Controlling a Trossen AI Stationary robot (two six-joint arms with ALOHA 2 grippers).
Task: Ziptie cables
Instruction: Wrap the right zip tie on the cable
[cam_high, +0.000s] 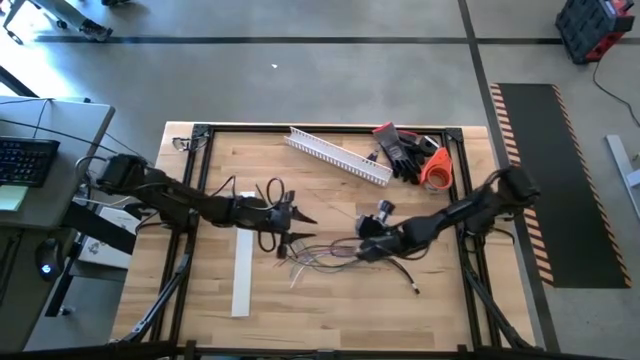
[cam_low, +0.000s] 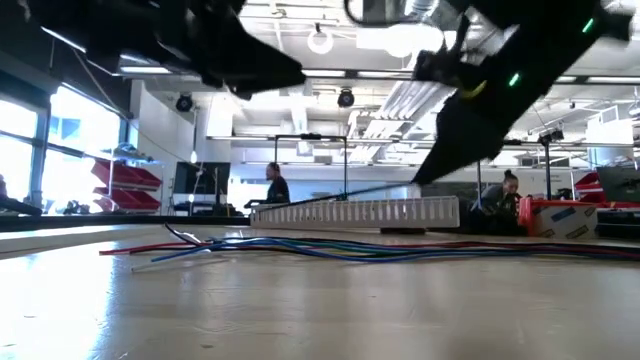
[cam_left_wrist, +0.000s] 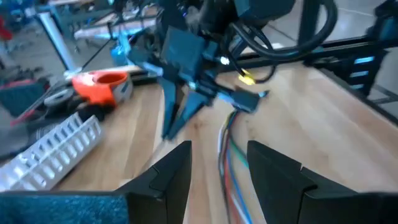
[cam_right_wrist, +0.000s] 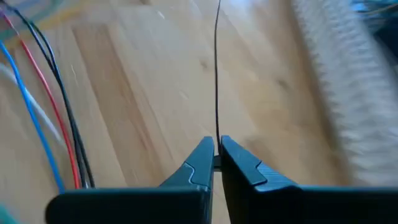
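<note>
The cables (cam_high: 325, 255) lie loose and fanned out on the desk (cam_high: 330, 300) just below its middle, running side by side between the two arms. In the low view they show flat on the wood as a long bundle (cam_low: 380, 248) of red, blue, green and dark strands. They are not yet gathered tight, so the tying has, I judge, hardly begun.

The right pincer (cam_right_wrist: 216, 163) sits at about 4 o'clock from the desk's middle, above the cables' middle stretch. Its jaws are shut on a thin dark strand (cam_right_wrist: 217, 81), most likely the ziptie, which runs straight out from the tips over the bare wood. The coloured cables (cam_right_wrist: 43, 106) lie beside it, apart from the tips. Holding the strand by one end would leave its free length clear to be passed around the bundle.

The left pincer (cam_left_wrist: 217, 165) hovers at about 9 o'clock, just left of the cables, with its fingers (cam_left_wrist: 171, 168) parted and nothing between them. It points along the cables (cam_left_wrist: 230, 162) toward the right arm, placed, it seems, to take the strand's free end or steady the bundle.

The rest is parked out of the way along the desk's far edge: the slotted channel (cam_high: 338, 155) at 12 o'clock, gloves (cam_high: 402, 150) and an orange roll (cam_high: 437, 168) at 2 o'clock. A flat white strip (cam_high: 243, 272) lies at 8 o'clock.
</note>
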